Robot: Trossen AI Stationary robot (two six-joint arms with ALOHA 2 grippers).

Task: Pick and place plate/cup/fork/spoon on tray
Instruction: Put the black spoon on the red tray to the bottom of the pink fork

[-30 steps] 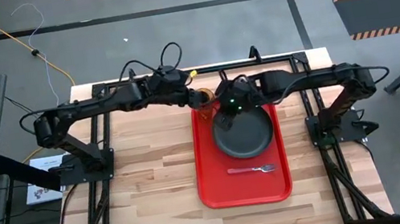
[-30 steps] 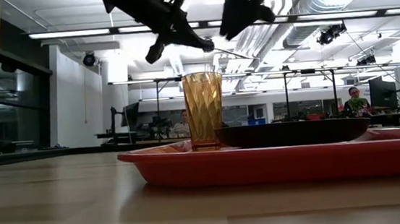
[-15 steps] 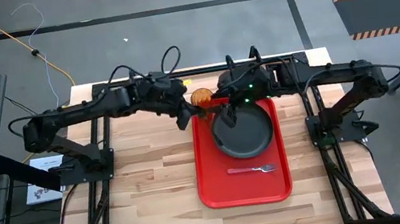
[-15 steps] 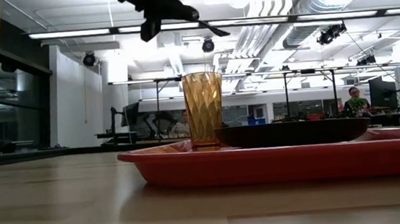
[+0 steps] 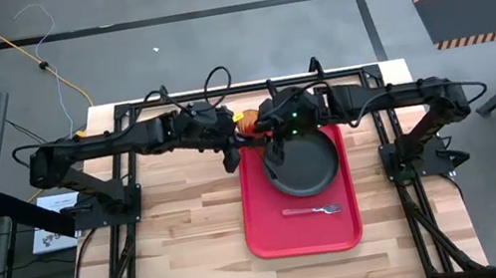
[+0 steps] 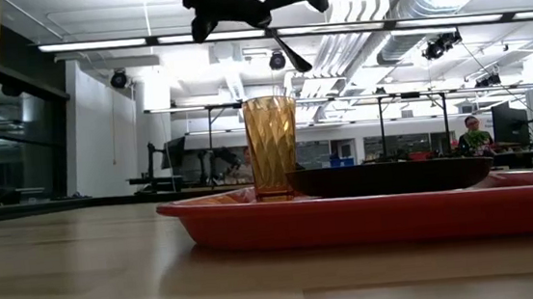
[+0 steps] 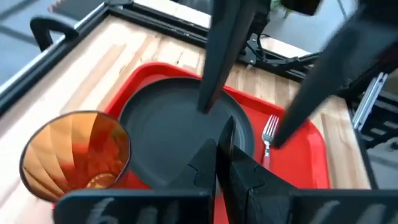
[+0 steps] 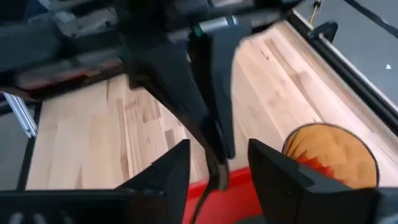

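Note:
My left gripper (image 5: pixel 232 152) is shut on the thin dark spoon (image 6: pixel 289 55), high above the red tray's (image 5: pixel 305 236) far left corner. My right gripper (image 5: pixel 271 155) is open. In the right wrist view its fingers (image 8: pixel 177 155) stand on either side of the spoon (image 8: pixel 214 177) and of the left fingers, without touching. The amber cup (image 5: pixel 248 119) stands upright in the tray's far left corner. The dark plate (image 5: pixel 308 164) lies on the tray's far half. The pink-handled fork (image 5: pixel 313 211) lies on the tray nearer than the plate. My left gripper pinches the spoon (image 7: pixel 227 134) between its two shut fingers. The fingers hide which part they are on. The spoon's free end (image 6: pixel 298 64) slants down below the fingers. It is lifted clear, above the cup's rim.
Bare wooden table (image 5: pixel 181 221) lies left of the tray and toward the near edge. Black frame rails (image 5: pixel 124 180) run along both sides. A person (image 6: pixel 473 136) sits far back in the room.
My left gripper has risen with the spoon and drawn back a little toward the table's left and near side. My right gripper has come in toward the left gripper, so that its open fingers now flank the spoon. The cup, plate and fork have not moved.

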